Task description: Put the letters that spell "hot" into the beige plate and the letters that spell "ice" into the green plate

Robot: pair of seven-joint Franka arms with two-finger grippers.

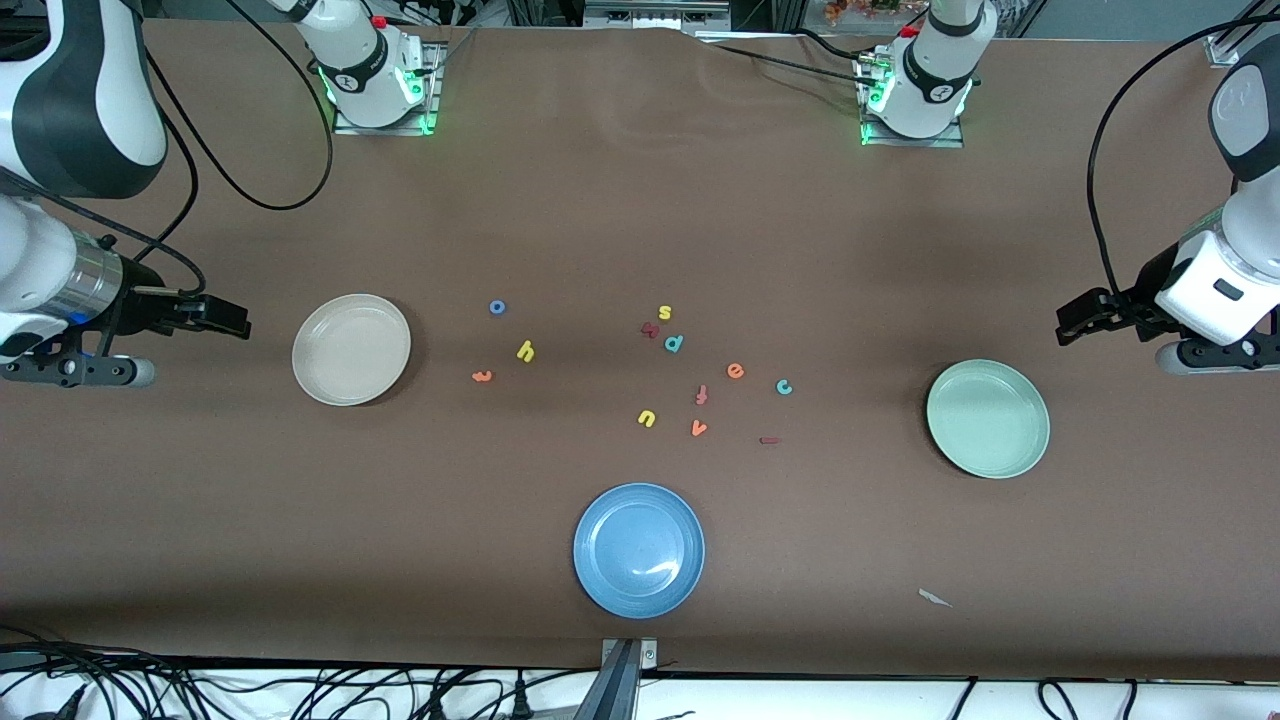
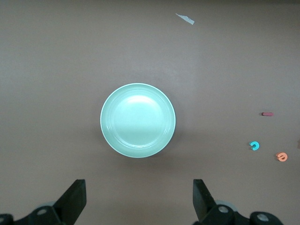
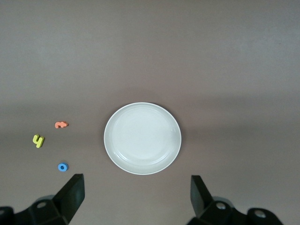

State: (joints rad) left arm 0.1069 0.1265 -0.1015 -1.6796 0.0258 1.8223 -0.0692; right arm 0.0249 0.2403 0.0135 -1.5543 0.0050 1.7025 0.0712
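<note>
Over each table end, your left gripper and right gripper are hanging open, empty; yellow h is looking light, squashy, so pinch its stem.

blue letter: reads "o", on the table
yellow letter: reads "h", on the table
yellow letter nearest the arm bases: reads "s"
teal letter beside it: reads "p"
orange letter: reads "e"
teal letter toward the green plate: reads "c"
yellow letter near the blue plate: reads "u"
Printed labels, brands, numbers: none legible
</note>
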